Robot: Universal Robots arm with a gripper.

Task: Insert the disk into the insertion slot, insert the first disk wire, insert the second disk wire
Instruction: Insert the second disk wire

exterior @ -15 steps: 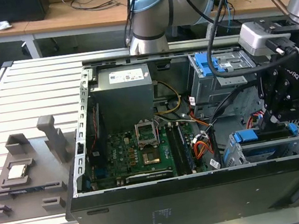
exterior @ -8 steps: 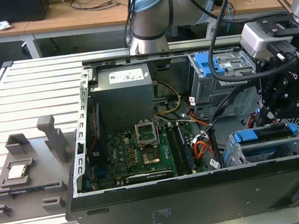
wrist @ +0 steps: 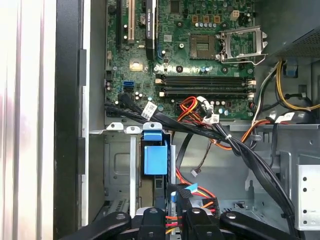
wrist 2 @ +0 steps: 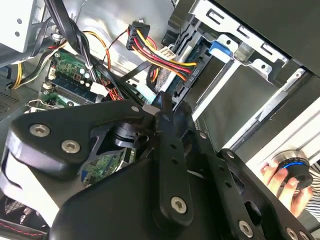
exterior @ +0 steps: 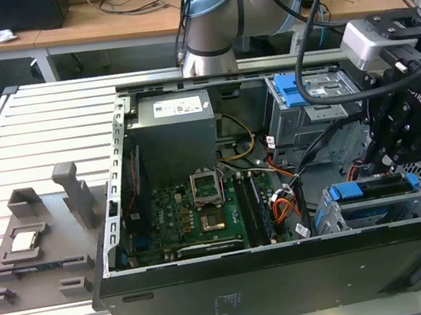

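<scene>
Slatted aluminium bench (exterior: pixel 35 152), open PC case (exterior: pixel 215 291) on top. Disk (exterior: pixel 373 187) in blue frame sits in insertion slot (exterior: pixel 327 221), case corner on exterior view's right, beside motherboard (exterior: pixel 195 215). Gripper (exterior: pixel 385 159) just above disk. Jaws narrow, just opening, not holding disk wire (wrist: pixel 186 192), red-orange leads running beyond fingertips (wrist: pixel 151 220). Person's hand (wrist 2: pixel 280 181) on knob (wrist 2: pixel 295 167) outside case.

Blocked and cropped spots

Exterior view: the gripper (exterior: pixel 389 161) is covering part of the disk (exterior: pixel 374 188). Second wrist view: the gripper's black body is blocking much of the circuit board (wrist 2: pixel 67 67), and a hand (wrist 2: pixel 282 182) is running off the picture's edge.
</scene>
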